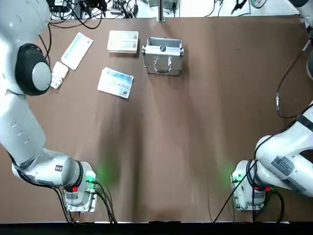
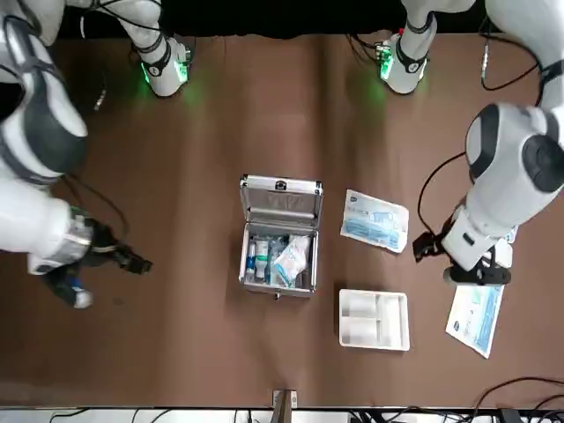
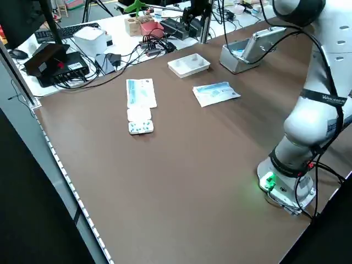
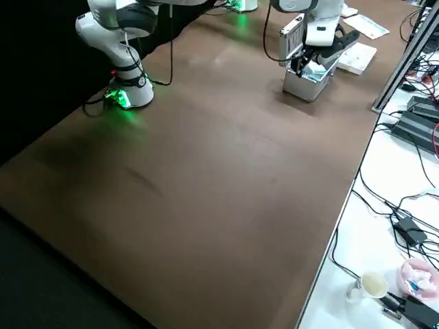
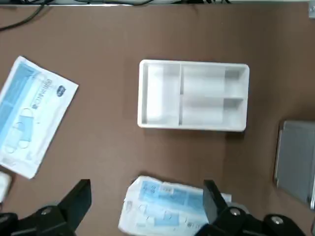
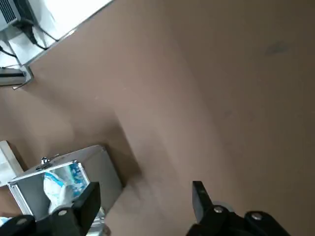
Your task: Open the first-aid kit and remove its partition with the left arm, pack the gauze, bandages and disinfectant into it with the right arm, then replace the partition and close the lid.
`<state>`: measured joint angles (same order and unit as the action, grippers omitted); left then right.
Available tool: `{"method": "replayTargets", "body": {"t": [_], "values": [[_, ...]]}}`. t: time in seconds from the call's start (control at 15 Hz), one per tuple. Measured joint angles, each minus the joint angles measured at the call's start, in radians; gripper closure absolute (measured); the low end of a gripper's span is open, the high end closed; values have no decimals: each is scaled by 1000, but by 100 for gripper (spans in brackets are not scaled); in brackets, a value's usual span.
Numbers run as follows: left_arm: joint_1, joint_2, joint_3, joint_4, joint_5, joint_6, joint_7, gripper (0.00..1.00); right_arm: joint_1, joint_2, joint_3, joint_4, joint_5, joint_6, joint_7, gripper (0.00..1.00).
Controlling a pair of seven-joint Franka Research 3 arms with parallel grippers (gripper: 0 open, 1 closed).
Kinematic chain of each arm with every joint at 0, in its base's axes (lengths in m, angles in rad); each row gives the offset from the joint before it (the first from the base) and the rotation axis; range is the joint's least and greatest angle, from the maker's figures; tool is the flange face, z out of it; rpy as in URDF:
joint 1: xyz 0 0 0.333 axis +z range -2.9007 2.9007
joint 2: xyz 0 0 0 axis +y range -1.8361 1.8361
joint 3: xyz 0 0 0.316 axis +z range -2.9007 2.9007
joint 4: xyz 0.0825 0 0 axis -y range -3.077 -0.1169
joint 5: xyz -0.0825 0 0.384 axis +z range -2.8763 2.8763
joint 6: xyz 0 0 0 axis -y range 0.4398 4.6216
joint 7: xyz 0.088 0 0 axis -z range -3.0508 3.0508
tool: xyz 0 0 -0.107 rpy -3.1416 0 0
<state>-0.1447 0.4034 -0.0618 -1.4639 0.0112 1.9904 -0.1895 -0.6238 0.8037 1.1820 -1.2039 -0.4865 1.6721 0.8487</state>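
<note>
The first-aid kit, a silvery case, stands open with its lid upright, and blue-and-white packets and small bottles show inside. The partition, a pale divided tray, lies on the table beside the case toward the left arm. My left gripper hovers open above the partition and a blue-and-white flat pack. My right gripper is open and empty over bare table, well to the other side of the case. I cannot pick out the disinfectant among the contents.
A long pale pack and small packets lie near the table's far left corner. Another flat pack sits between the left gripper and the case. Cables and equipment line the far edge.
</note>
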Motion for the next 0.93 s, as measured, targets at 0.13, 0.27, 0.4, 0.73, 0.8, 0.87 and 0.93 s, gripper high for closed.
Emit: {"method": "replayTargets", "body": {"t": [0.13, 0.27, 0.4, 0.73, 0.8, 0.87, 0.93], "values": [[-13, 47, 0, 11, 0, 44, -46, 0, -86, 0, 51, 0, 0, -40, -66, 16], [-20, 93, 0, 16, 0, 98, -72, 0, -155, 0, 93, 0, 0, -77, -114, 16], [-20, 135, 0, 19, 0, 152, -78, 0, -189, 0, 106, 0, -1, -89, -136, 16], [-19, 243, 0, 23, 0, 237, -80, 0, -187, -1, 107, -15, -14, -108, -161, 15], [-19, 264, 0, 23, 0, 248, -80, 0, -182, -7, 101, -16, -17, -109, -177, 15], [-19, 285, 0, 23, 0, 264, -80, 0, -171, -23, 76, -16, -17, -110, -205, 15], [-19, 305, 0, 24, 1, 282, -80, 0, -151, -49, 35, -15, -17, -110, -240, 14]]}}
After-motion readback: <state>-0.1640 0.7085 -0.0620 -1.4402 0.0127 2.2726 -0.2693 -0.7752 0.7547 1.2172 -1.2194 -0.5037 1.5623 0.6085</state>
